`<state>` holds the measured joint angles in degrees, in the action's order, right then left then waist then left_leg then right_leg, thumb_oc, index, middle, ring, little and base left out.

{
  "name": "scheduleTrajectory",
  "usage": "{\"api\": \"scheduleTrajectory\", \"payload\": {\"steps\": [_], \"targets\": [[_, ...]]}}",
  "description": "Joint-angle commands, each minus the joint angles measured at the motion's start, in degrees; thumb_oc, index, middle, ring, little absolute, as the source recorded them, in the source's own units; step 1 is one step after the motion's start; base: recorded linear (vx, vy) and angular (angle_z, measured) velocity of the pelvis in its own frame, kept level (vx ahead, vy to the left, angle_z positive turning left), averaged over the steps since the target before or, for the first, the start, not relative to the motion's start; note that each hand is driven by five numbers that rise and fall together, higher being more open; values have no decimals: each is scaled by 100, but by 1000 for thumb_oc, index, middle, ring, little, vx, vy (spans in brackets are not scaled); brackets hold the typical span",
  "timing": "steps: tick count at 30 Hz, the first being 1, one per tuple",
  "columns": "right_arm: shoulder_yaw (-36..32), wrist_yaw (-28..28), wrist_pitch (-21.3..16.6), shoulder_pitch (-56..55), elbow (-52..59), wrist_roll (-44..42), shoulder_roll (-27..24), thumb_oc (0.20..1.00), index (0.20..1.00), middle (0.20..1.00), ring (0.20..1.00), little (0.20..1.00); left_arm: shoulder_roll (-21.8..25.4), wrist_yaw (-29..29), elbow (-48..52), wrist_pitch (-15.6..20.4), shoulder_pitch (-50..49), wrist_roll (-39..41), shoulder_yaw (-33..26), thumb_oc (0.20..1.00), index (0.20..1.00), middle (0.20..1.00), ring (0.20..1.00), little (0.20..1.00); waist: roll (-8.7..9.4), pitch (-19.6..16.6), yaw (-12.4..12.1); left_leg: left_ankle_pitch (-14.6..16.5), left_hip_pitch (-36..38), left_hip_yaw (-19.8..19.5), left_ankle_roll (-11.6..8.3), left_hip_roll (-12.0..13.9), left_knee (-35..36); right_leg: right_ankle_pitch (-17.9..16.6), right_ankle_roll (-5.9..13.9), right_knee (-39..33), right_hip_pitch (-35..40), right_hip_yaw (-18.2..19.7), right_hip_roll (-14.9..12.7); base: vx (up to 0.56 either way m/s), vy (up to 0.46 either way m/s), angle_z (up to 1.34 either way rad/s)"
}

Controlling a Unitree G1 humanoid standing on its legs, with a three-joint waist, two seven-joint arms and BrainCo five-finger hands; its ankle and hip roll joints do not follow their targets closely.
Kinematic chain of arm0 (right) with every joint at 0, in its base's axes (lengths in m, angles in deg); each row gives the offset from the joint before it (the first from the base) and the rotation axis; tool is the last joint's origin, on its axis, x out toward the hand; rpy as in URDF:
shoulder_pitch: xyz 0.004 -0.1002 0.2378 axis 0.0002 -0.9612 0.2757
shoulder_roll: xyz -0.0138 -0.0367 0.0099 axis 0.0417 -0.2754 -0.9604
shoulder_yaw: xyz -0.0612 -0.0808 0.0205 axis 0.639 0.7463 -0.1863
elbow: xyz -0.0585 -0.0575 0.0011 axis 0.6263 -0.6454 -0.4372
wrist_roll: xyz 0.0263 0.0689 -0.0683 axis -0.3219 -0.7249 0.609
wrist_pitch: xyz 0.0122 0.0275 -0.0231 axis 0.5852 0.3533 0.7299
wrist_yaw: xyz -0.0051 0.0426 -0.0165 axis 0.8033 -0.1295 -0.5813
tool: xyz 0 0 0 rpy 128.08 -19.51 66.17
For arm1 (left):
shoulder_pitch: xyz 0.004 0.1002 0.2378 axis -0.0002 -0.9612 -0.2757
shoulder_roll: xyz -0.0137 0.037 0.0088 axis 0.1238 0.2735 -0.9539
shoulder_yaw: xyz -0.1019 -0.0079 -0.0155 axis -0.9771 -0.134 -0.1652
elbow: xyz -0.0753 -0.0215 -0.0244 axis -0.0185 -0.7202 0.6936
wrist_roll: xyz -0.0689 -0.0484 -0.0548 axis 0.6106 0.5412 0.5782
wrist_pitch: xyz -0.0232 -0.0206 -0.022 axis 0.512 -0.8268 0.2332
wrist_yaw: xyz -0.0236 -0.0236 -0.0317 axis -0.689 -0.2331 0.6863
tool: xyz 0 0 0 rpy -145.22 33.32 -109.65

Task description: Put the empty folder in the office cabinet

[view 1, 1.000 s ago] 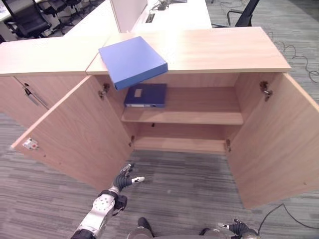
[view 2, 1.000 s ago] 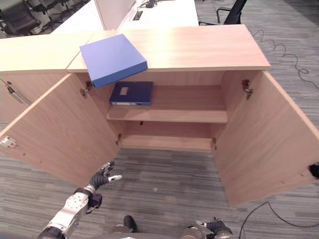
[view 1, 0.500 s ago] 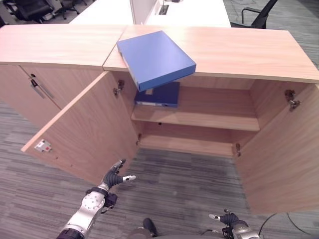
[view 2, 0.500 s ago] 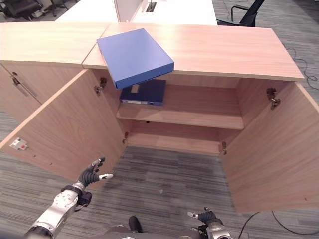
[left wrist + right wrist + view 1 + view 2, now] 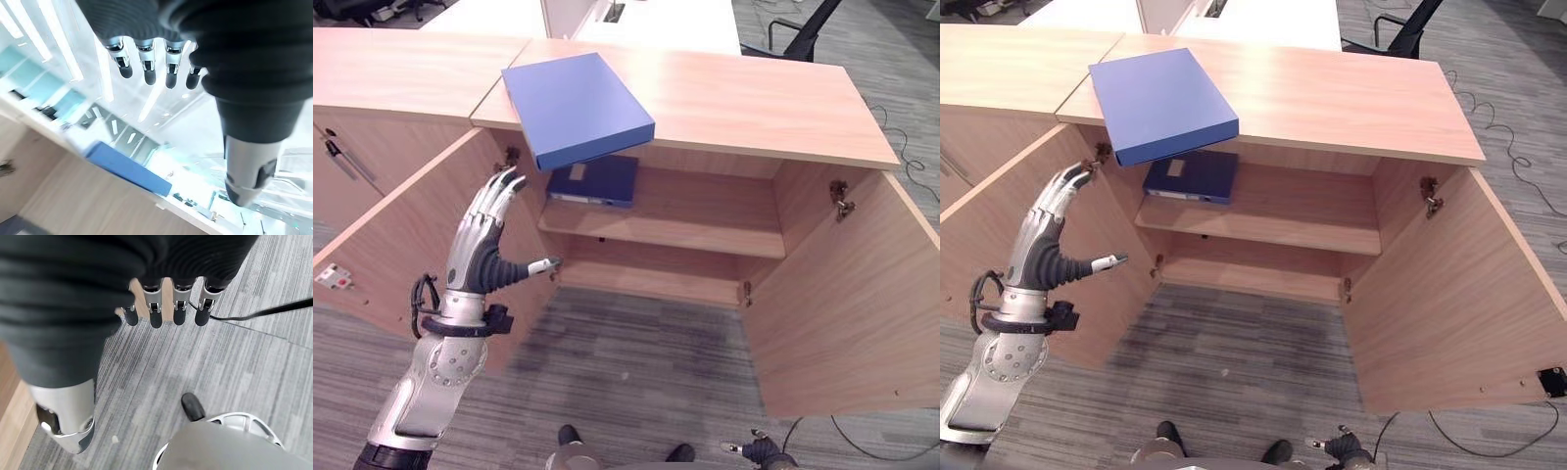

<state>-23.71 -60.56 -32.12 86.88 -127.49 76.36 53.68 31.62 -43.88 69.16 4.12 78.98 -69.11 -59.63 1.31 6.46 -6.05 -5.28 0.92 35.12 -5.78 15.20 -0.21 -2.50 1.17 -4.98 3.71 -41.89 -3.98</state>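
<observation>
While both doors of the light wooden office cabinet (image 5: 705, 98) stand open, the flat blue rectangular folder (image 5: 576, 106) lies on the cabinet top, one corner jutting past the front edge. Below it, a darker blue binder (image 5: 597, 180) rests flat at the left of the upper shelf. Left hand (image 5: 484, 257) is raised before the open left door (image 5: 406, 245), fingers straight, thumb out, holding nothing. Right hand (image 5: 166, 308) hangs low over grey striped carpet (image 5: 636, 362), fingers extended, empty.

Silver-grey arm, dark ribbed wrist cover, silver dark-tipped left hand (image 5: 486, 257).
</observation>
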Motion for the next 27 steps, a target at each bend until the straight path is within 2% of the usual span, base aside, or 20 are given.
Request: {"api": "scheduleTrajectory", "payload": {"steps": [1,4,8,15,20,27], "targets": [[124,-47,-135,156,-74,141,218,1000,1000,1000,1000,1000,417,-763,158,-24,661,-895,113,1000,1000,1000,1000,1000,114,-74,-40,-380,-345,-49,-273,82,209,570,449,150,502,162,-249,0,0,0],[176,-56,-136,184,-96,155,180,1000,1000,1000,1000,1000,761,-953,-226,-334,1528,-1659,536,1000,1000,1000,1000,1000,43,-179,101,-380,-264,36,-282,89,229,565,444,158,515,242,-260,9,9,-2],[176,-62,-118,214,-137,178,123,1000,1000,1000,1000,1000,872,-1041,-807,-598,2223,-2019,938,1000,1000,1000,1000,1000,0,-239,190,-356,-205,88,-263,55,262,545,464,183,519,265,-295,21,40,-11],[124,-71,-55,273,-206,233,-78,1000,1000,1000,1000,1000,999,-1088,-2437,-1409,3743,-2719,1852,1000,1000,1000,1000,1000,-125,-331,449,-272,-108,226,-178,-99,320,473,538,303,508,288,-467,19,71,-7],[-13,-77,-43,285,-238,198,-167,1000,1000,1000,1000,1000,1091,-917,-3380,-1714,4608,-2956,2518,1000,1000,1000,1000,1000,-192,-318,564,-179,-60,281,-71,-251,333,437,600,438,508,248,-638,10,84,-4],[-129,-62,1,182,-211,154,-167,1000,1000,1000,1000,1000,1042,-812,-4174,-2010,4900,-2696,2564,1000,1000,1000,1000,1000,-215,-298,681,-50,47,352,68,-470,356,383,661,564,546,236,-800,17,75,-9]]}}
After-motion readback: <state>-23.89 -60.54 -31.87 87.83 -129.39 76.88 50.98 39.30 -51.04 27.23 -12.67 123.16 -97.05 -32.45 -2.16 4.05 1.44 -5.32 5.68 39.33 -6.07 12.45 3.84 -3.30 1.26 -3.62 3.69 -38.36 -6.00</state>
